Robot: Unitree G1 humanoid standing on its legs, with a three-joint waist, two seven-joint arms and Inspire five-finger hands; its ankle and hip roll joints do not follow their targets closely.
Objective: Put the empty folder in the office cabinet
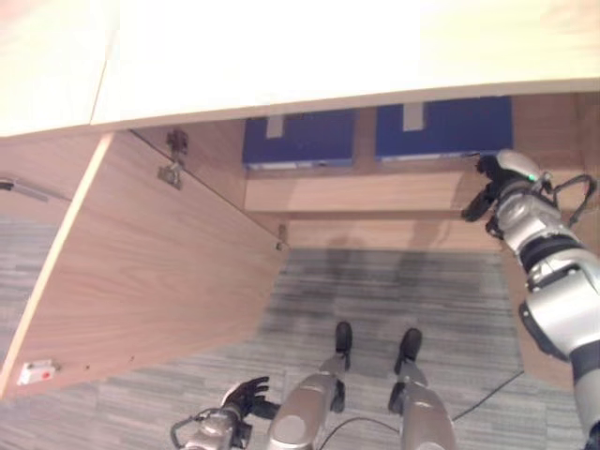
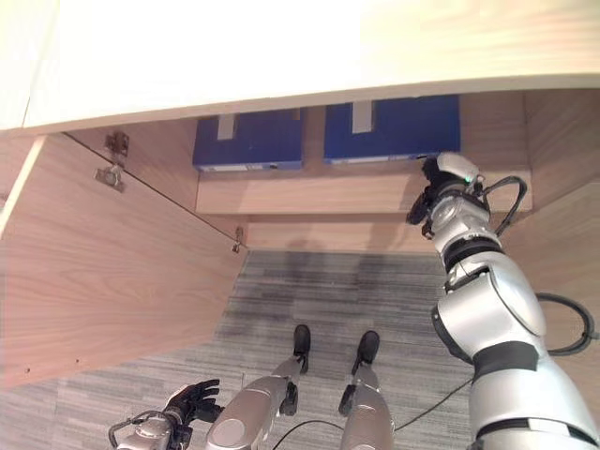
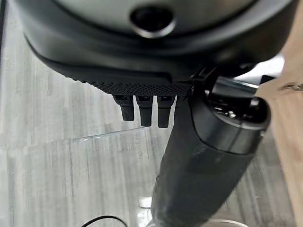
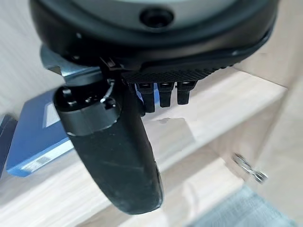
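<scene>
Two blue folders [image 1: 443, 127] lie flat on the cabinet shelf [image 1: 366, 192], the right one just beside the right hand [image 2: 433, 192], whose fingers [image 4: 163, 92] seem loosely curled, holding nothing. The left hand [image 1: 246, 395] hangs low, empty, fingers relaxed. The cabinet door [image 1: 150, 272] stands open at left.

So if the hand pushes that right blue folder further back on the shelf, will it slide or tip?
The right folder lies flat on the shelf, so it will probably slide, not tip. It looks like a stiff box file, so it likely won't flex. The wood looks smooth, so a push from the right hand, off its near corner, may turn it.
</scene>
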